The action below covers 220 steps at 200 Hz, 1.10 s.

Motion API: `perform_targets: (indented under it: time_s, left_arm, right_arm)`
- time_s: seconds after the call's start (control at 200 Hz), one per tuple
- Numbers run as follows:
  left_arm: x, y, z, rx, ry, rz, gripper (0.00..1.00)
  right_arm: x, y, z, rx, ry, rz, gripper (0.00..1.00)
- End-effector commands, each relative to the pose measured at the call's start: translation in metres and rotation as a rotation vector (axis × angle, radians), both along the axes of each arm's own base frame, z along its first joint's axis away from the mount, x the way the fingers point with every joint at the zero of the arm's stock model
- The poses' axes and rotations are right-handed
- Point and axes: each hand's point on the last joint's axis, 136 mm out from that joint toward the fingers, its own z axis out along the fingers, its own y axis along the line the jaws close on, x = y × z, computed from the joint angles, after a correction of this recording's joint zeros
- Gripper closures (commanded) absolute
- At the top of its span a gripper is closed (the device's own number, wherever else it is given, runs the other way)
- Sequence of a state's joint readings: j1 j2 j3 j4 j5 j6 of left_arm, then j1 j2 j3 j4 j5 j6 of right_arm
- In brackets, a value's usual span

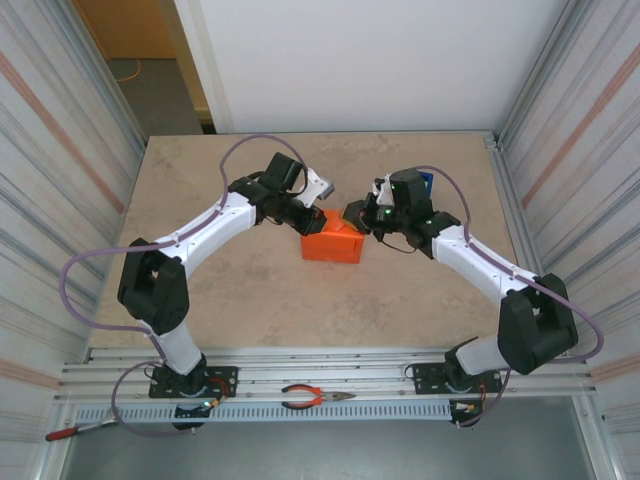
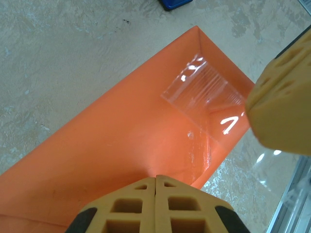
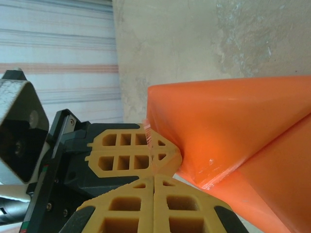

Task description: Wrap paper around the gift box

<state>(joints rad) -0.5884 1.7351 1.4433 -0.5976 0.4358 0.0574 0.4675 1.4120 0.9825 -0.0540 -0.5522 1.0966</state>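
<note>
The gift box is a compact orange block in the middle of the table, fully covered by the orange paper, which has folded edges. A strip of clear tape lies across the paper near one corner. My left gripper is shut, its tips resting against the paper at the block's back left. My right gripper is also shut, on a piece of clear tape. It sits at the block's corner, a short gap away from the left gripper's fingers. A sliver of tape clings beside those fingers.
A blue tape dispenser stands behind the right arm, and its edge also shows in the left wrist view. Orange-handled pliers lie on the near rail. Corrugated walls close in both sides of the table.
</note>
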Motion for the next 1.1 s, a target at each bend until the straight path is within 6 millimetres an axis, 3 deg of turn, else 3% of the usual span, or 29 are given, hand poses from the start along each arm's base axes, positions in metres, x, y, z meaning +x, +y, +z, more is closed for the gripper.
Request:
perform_targets:
  time_s: [0.0, 0.757, 1.097]
  left_arm:
    - [-0.035, 0.012, -0.057, 0.136, 0.166, -0.041, 1.00]
    - [-0.036, 0.011, -0.059, 0.138, 0.171, -0.044, 1.00]
    - [-0.036, 0.010, -0.058, 0.136, 0.169, -0.044, 1.00]
  right_arm:
    - [0.001, 0.003, -0.006, 0.001, 0.021, -0.016, 1.00]
    - [0.000, 0.012, -0.026, -0.010, 0.057, 0.002, 1.00]
    - [-0.009, 0.004, -0.056, -0.159, 0.115, 0.032, 1.00]
